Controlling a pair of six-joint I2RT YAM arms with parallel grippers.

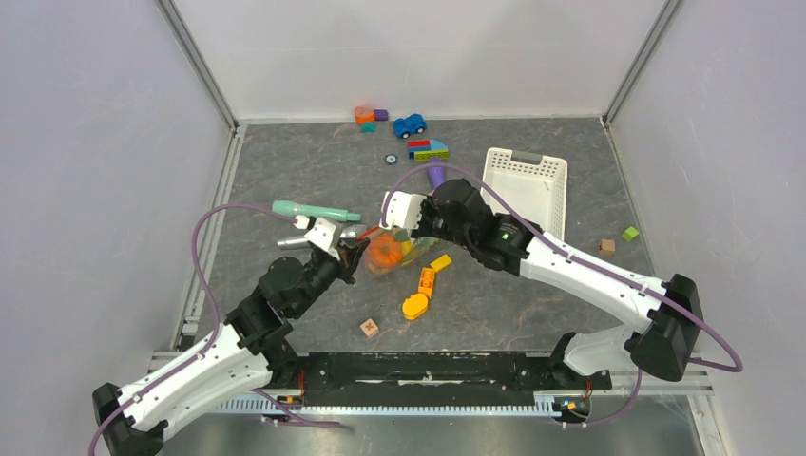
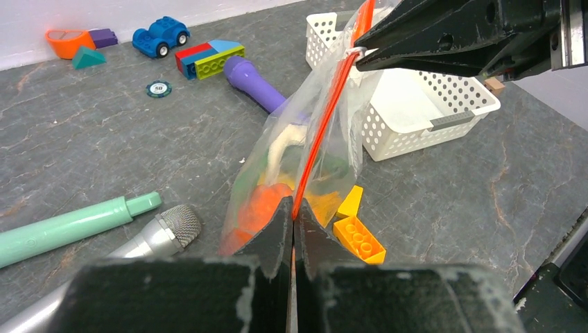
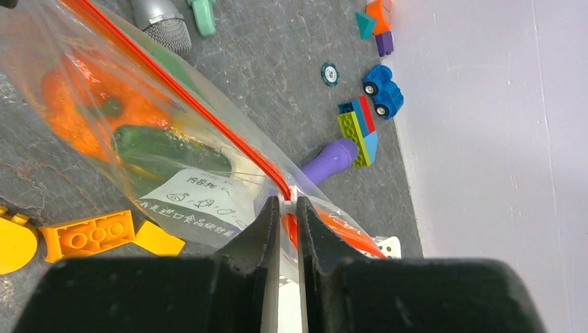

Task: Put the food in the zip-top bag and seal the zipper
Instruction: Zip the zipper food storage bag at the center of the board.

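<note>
The clear zip-top bag (image 1: pixel 385 252) hangs stretched between both grippers just above the table. Inside it shows the food: an orange pumpkin (image 3: pixel 69 104) and a green cucumber (image 3: pixel 166 149), above a white label (image 3: pixel 197 201). The orange-red zipper (image 2: pixel 326 118) runs taut from one gripper to the other. My left gripper (image 2: pixel 294 208) is shut on the near end of the strip. My right gripper (image 3: pixel 288 205) is shut on the far end, its jaws clamped on a small white slider on the strip. In the left wrist view the right gripper (image 2: pixel 359 54) shows at the top.
The white slotted basket (image 1: pixel 526 185) stands just behind the right gripper. Orange and yellow blocks (image 1: pixel 423 285) lie in front of the bag. A teal tool (image 1: pixel 309 210) and a silver microphone (image 2: pixel 159 232) lie left, a purple tool (image 2: pixel 253 80) and blue car (image 1: pixel 410 124) behind.
</note>
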